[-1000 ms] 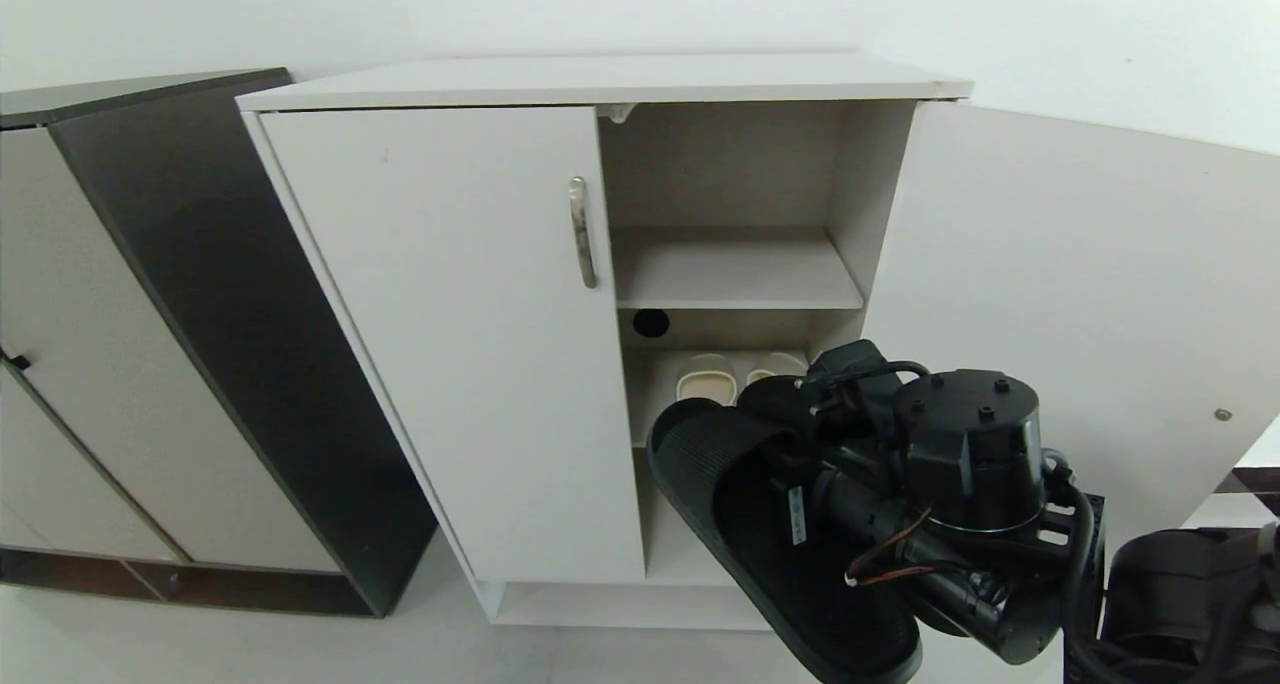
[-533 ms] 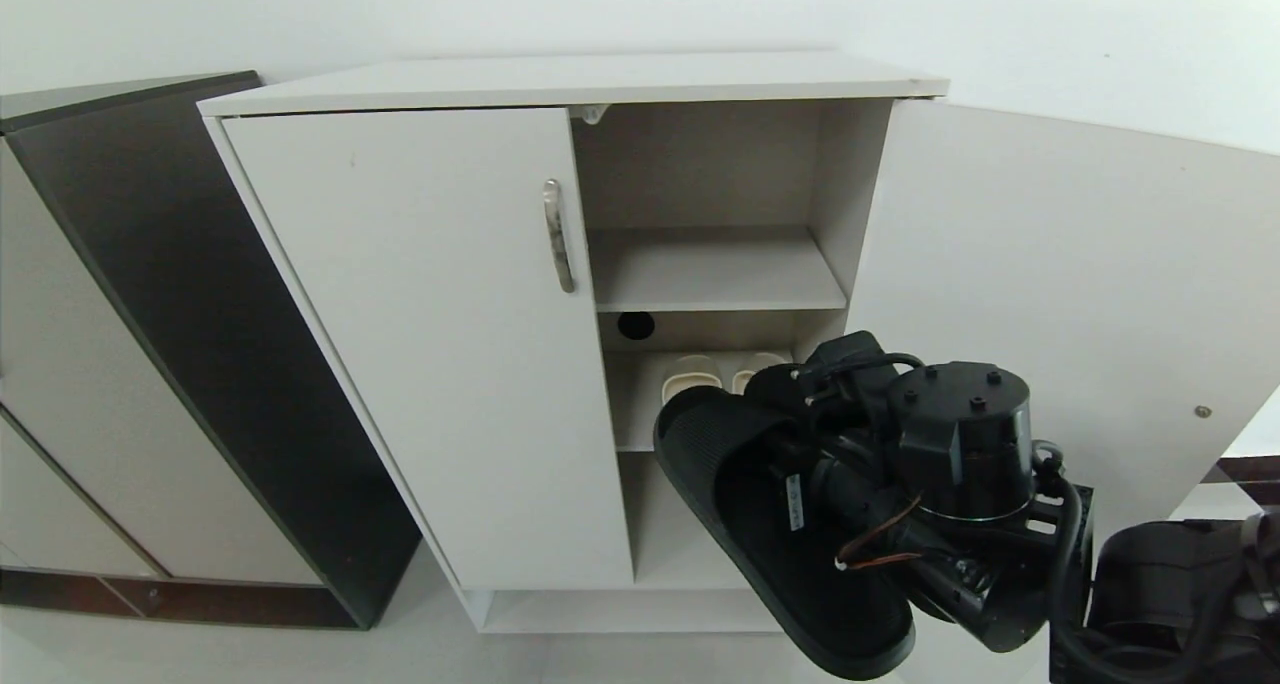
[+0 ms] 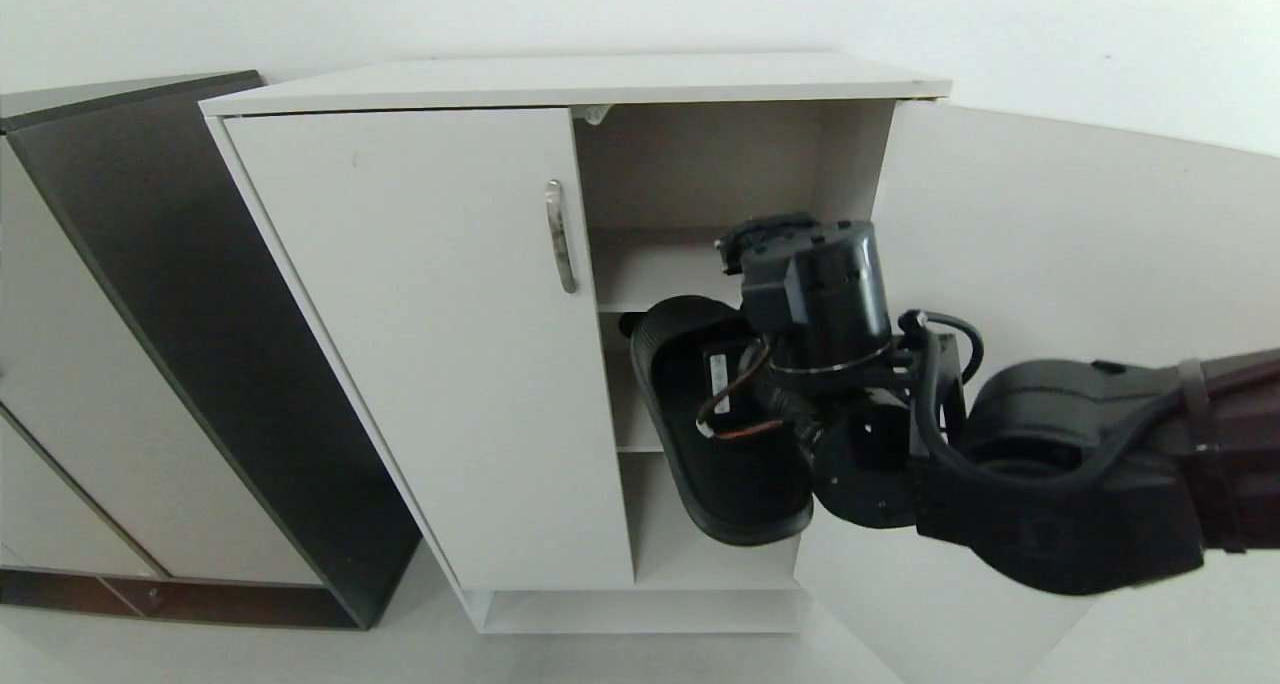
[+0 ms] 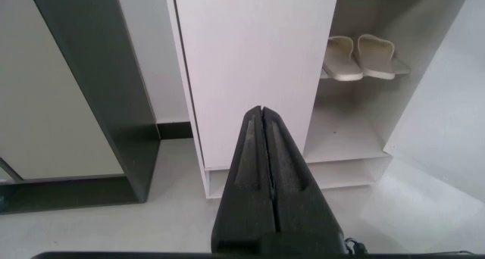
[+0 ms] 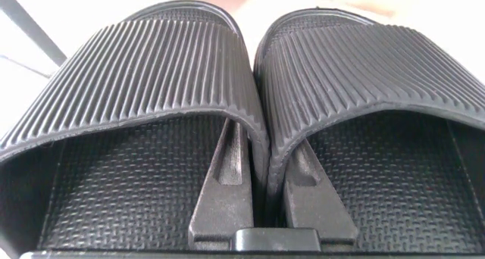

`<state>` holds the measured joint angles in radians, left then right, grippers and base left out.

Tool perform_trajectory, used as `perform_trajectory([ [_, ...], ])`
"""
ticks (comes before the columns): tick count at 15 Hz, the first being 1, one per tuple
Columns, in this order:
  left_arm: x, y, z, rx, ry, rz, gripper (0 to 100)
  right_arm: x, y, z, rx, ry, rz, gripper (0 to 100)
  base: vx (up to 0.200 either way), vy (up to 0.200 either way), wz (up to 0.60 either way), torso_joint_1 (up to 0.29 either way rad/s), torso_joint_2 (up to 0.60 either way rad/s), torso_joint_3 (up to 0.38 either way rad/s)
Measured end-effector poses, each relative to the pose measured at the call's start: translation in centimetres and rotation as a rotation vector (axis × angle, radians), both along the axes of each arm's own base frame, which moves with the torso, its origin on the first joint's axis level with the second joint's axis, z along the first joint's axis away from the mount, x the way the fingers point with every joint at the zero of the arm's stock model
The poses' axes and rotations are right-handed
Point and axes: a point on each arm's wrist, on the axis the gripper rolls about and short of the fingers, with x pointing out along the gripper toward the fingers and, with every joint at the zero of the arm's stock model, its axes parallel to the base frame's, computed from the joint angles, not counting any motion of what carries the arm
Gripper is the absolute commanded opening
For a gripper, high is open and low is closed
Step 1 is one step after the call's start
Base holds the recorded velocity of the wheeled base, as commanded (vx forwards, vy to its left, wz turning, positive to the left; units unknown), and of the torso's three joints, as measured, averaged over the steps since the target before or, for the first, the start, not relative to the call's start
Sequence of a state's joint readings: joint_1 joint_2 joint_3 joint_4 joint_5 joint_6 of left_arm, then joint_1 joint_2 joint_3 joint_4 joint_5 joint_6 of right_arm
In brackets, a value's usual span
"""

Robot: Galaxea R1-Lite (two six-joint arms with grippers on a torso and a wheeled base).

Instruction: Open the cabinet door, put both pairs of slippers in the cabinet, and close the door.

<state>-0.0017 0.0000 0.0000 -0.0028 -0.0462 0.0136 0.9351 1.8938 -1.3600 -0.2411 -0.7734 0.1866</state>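
Observation:
A pair of black ribbed slippers hangs side by side in front of the white cabinet's open right half, level with the middle shelf. My right gripper is shut on the black slippers, its fingers pinching their two inner side walls together. In the left wrist view a pair of beige slippers lies on the middle shelf. My left gripper is shut with nothing in it, low in front of the cabinet's closed left door.
The right cabinet door stands swung wide open to the right. The left door with a metal handle is closed. A dark-sided cabinet stands close on the left. The top shelf and bottom compartment are bare.
My right arm has risen and pushed forward, carrying the black slippers from low in front up to the cabinet opening. They now cover the beige pair. The head camera shifted slightly.

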Motion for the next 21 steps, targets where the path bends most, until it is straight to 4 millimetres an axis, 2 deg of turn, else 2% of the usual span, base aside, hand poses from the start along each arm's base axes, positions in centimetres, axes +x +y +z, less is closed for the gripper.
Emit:
perform_trajectory([
  [2, 0.0, 0.0, 0.0, 0.0, 0.0, 0.0, 0, 0.1, 0.6, 2.0, 0.049, 0.043, -0.055, 0, 0.0, 0.0, 0.0, 0.0, 0.0, 0.0],
  [4, 0.0, 0.0, 0.0, 0.0, 0.0, 0.0, 0, 0.6, 1.4, 2.3, 0.11, 0.061, -0.095, 0, 0.0, 0.0, 0.0, 0.0, 0.0, 0.0],
  [10, 0.0, 0.0, 0.0, 0.0, 0.0, 0.0, 0, 2.0, 2.8, 0.3, 0.081, 0.043, -0.096, 0, 0.0, 0.0, 0.0, 0.0, 0.0, 0.0],
  [14, 0.0, 0.0, 0.0, 0.0, 0.0, 0.0, 0, 3.3, 2.5, -0.6, 0.068, 0.024, -0.117, 0, 0.0, 0.0, 0.0, 0.0, 0.0, 0.0],
  [20, 0.0, 0.0, 0.0, 0.0, 0.0, 0.0, 0, 3.5, 2.5, -1.2, 0.054, 0.029, -0.119, 0, 0.0, 0.0, 0.0, 0.0, 0.0, 0.0],
  [21, 0.0, 0.0, 0.0, 0.0, 0.0, 0.0, 0, 3.5, 2.5, -1.2, 0.053, 0.03, -0.119, 0, 0.2, 0.0, 0.0, 0.002, 0.01, 0.002],
])
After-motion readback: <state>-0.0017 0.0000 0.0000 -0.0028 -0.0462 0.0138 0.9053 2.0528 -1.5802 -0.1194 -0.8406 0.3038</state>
